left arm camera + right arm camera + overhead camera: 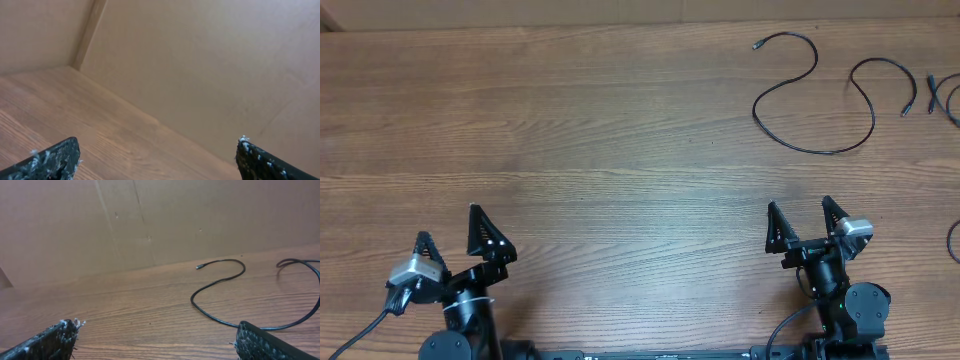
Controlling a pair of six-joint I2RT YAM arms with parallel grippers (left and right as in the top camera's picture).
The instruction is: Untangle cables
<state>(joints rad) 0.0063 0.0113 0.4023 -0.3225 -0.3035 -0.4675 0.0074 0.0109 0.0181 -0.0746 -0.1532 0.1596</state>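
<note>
A thin black cable (817, 150) lies in loose S-curves at the far right of the wooden table, its small plug ends apart. More cable pieces (952, 102) show at the right edge. In the right wrist view the same cable (215, 282) curves ahead of my fingers. My right gripper (800, 213) is open near the front edge, well short of the cable, nothing between its fingers. My left gripper (448, 225) is open at the front left, far from any cable. The left wrist view shows only bare wood and cardboard wall between my left gripper's (157, 150) fingertips.
A brown cardboard wall (160, 220) stands along the table's far edge. A short black cable bit (954, 242) pokes in at the right edge, level with my right gripper.
</note>
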